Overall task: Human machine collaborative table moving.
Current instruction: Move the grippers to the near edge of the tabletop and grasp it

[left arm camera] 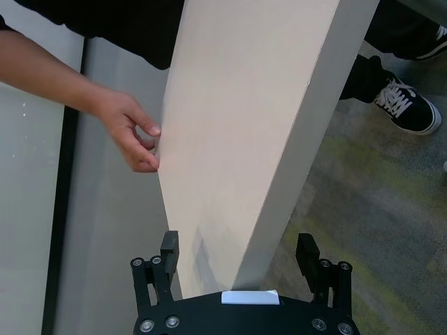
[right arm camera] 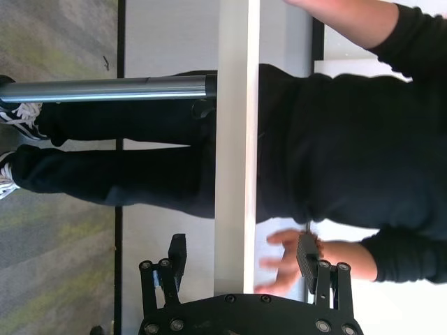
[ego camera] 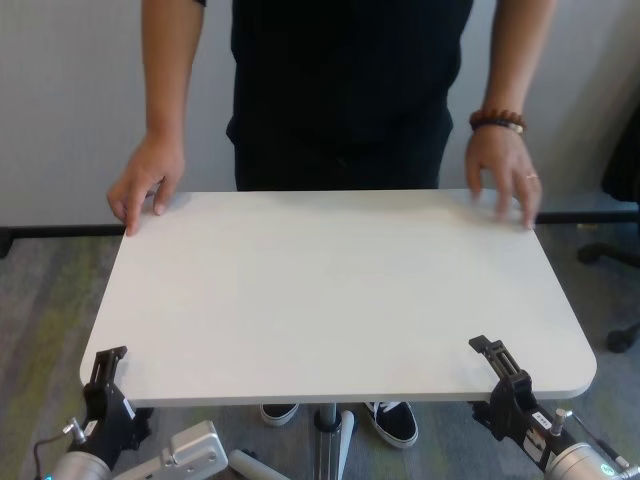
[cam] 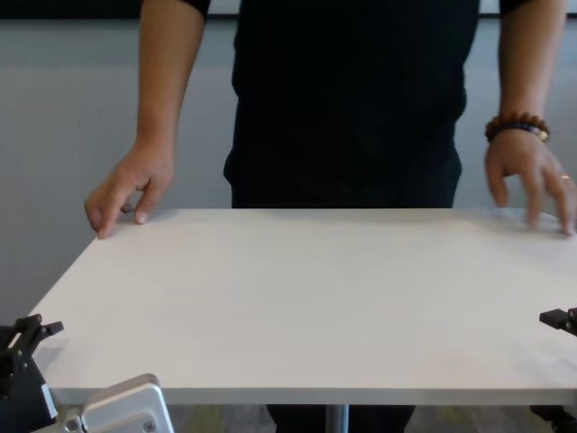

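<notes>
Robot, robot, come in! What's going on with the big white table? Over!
Left tool and right tool open, straddling the table near edge. Human's hands on far corners. Nothing in the way.

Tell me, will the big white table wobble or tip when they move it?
Probably a bit wobbly: the wide white tabletop sits on one slim metal pole. It looks stiff, not bendy. The left gripper and right gripper straddle its near edge, jaws open, and the person's hands steady the far corners.

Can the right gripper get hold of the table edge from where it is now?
Probably yes. The right gripper is open with the table's near edge already between its fingers, one finger above and one below, nothing blocking; it only needs to close.
</notes>
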You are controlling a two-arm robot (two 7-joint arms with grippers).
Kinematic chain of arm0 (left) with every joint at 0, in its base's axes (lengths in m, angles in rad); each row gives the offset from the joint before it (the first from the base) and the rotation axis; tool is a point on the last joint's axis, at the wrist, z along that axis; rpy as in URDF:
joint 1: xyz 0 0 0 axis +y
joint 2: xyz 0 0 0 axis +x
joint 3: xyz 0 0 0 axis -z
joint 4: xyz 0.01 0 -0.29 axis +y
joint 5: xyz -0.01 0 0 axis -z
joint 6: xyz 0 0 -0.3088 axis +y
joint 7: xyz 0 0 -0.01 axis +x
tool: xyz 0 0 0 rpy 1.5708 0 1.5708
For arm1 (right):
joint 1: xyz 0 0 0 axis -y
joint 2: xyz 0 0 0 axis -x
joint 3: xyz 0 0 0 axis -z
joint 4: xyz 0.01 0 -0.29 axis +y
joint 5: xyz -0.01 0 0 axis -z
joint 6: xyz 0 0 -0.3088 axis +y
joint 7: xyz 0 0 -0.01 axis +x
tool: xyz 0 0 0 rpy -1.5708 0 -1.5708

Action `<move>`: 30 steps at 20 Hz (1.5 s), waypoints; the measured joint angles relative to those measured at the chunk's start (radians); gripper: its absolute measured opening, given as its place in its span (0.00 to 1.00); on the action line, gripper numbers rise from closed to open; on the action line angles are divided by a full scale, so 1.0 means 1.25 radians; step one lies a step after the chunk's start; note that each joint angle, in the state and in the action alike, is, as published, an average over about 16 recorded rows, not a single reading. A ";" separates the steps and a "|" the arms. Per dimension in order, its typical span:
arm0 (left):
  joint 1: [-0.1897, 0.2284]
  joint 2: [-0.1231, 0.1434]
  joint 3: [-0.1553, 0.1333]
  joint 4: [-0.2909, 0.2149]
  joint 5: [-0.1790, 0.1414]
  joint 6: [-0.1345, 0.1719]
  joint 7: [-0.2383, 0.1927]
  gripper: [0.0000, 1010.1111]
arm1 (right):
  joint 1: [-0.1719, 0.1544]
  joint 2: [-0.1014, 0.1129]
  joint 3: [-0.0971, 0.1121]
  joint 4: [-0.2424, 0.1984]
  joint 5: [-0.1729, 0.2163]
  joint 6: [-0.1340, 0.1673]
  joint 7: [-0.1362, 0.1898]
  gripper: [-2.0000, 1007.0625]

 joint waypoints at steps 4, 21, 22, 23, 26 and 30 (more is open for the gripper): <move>0.000 0.000 0.000 0.000 0.000 0.000 0.000 0.89 | 0.000 0.000 0.000 0.000 0.000 0.000 0.000 0.96; 0.000 0.000 0.000 0.000 0.000 0.000 0.001 0.35 | 0.000 0.001 -0.001 0.000 -0.001 0.000 0.000 0.52; 0.000 0.000 0.000 0.000 0.000 0.000 0.001 0.32 | 0.000 0.001 -0.001 0.000 -0.001 0.000 0.000 0.49; 0.000 0.000 0.000 0.000 0.001 0.000 0.002 0.30 | 0.000 0.001 -0.001 0.000 -0.001 0.000 0.000 0.46; 0.000 0.000 0.000 0.000 0.001 0.000 0.002 0.24 | 0.000 0.001 -0.001 0.000 -0.001 0.000 0.000 0.40; 0.000 0.000 0.000 0.000 0.001 0.000 0.002 0.19 | 0.000 0.001 -0.001 0.000 -0.001 0.000 0.000 0.36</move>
